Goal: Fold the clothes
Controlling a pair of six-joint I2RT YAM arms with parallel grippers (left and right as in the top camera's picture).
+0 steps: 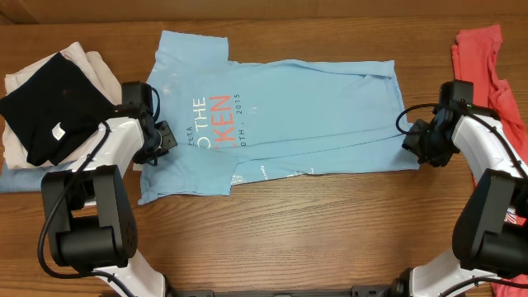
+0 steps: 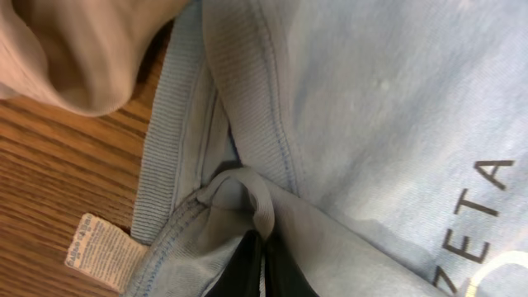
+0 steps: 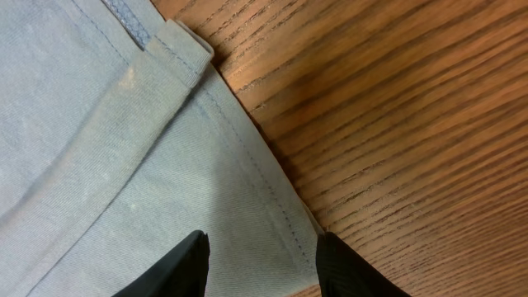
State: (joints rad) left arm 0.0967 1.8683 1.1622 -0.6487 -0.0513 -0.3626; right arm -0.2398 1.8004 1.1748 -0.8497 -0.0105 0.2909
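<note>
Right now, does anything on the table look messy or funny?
Yes. The light blue T-shirt is not lying flat. The cloth by its collar is pinched up into a little ridge by the left jaws, and its care tag sticks out onto the table.

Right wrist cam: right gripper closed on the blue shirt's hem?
No, the fingers of the right gripper stand apart, and the hem corner of the light blue T-shirt lies flat between them.
</note>
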